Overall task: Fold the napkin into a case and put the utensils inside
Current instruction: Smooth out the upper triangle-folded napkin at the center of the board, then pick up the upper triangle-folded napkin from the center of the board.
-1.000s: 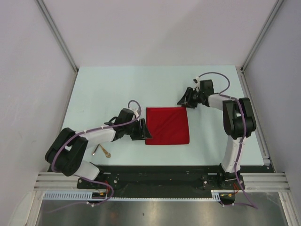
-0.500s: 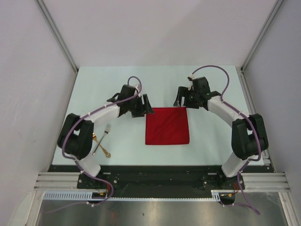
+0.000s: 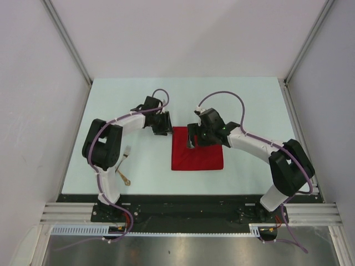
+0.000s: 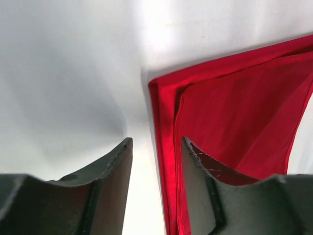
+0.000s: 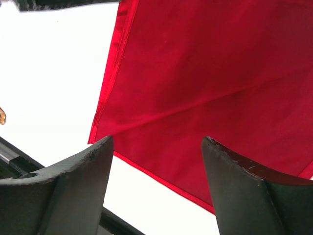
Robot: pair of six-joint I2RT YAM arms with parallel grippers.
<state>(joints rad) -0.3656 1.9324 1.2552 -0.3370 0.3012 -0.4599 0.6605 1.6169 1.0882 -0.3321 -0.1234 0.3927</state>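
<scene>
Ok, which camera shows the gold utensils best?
The top external view: the utensils lie in plain sight on the table, left of the napkin. The right wrist view catches only a gold speck at its left edge, likely one tip; the left wrist view shows none.

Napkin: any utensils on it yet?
No, the napkin shows only red cloth in the top view, and the utensils lie apart from it, off to its left.

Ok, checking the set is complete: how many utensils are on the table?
2: a fork and a gold piece just nearer, both beside the left arm, which may hide more.
</scene>
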